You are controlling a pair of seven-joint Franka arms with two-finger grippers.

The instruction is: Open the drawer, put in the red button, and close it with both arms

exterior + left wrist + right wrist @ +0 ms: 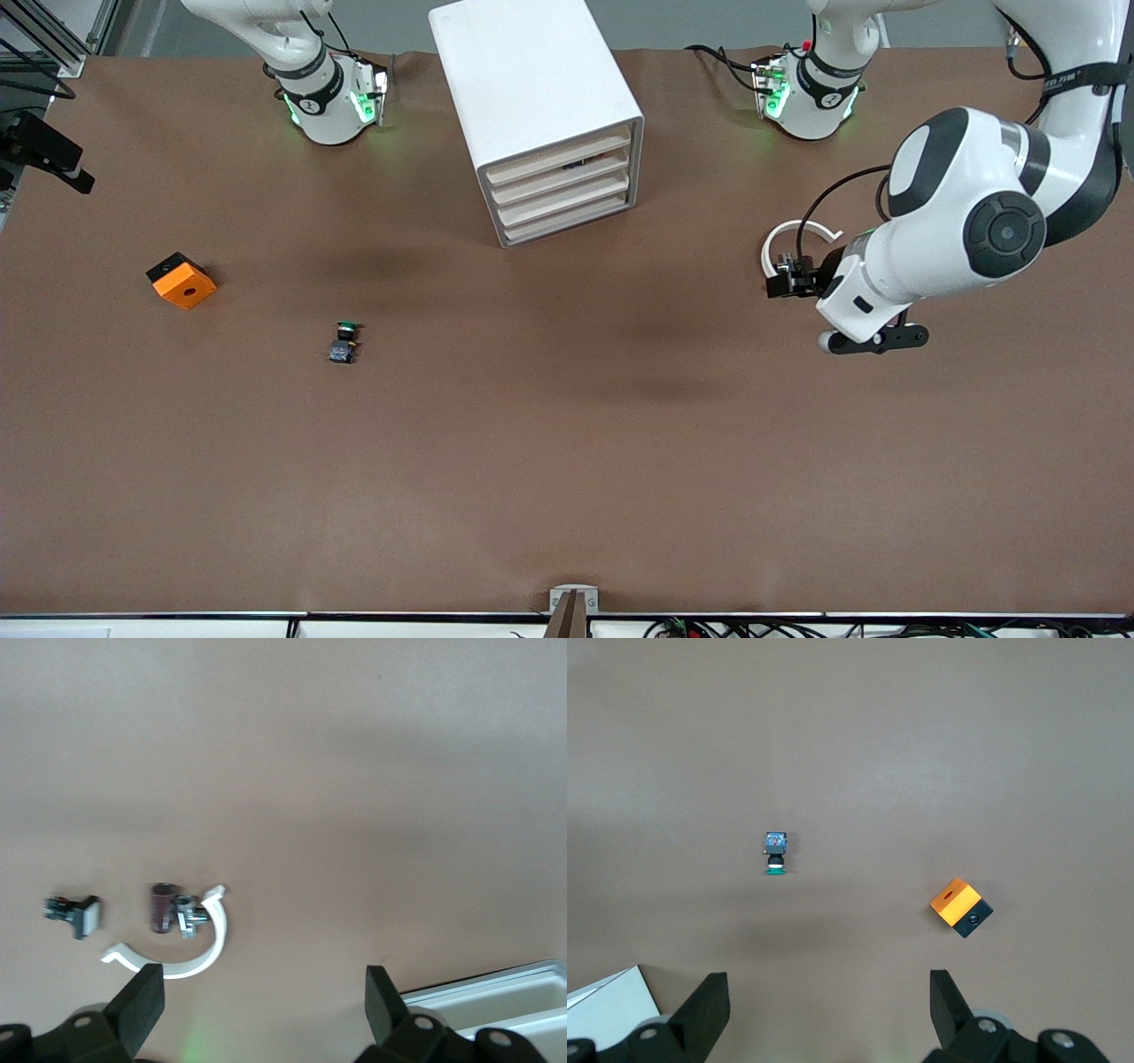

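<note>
Holdings on the brown matte table (pixel 567 461), listed from the front camera's edge inward.

1. Green-capped push-button (pixel 345 341): small, with a round cap on a dark blocky body. It lies on its side toward the right arm's end.
2. Orange box (pixel 182 280): a squat cube with a matte orange face, one round hole and a black underside. It sits farther toward the right arm's end, well apart from item 1.
3. Left gripper (pixel 263 981): black, angular fingers standing wide apart with nothing between them. It hangs over the table toward the left arm's end, just beside item 4.
4. White arc (pixel 209 943): a thin, smooth plastic open ring lying flat.
5. Red button (pixel 163 906): a dark red cylindrical cap on a small metallic-looking body. It lies on its side inside the arc's curve, well apart from the cabinet. Whether it touches the arc cannot be told.
6. Pale-capped button (pixel 75 914): of similar make, lying just outside the arc.
7. Cabinet (pixel 523 71): a large, glossy white box with rounded corners, set at an angle.
8. Drawer (pixel 560 149): a shallow white tray, the uppermost of four, sitting in line with the three below it.
9. Right gripper (pixel 828 988): black fingers spread apart and empty, held high over the table with items 1 and 2 in its wrist view.
</note>
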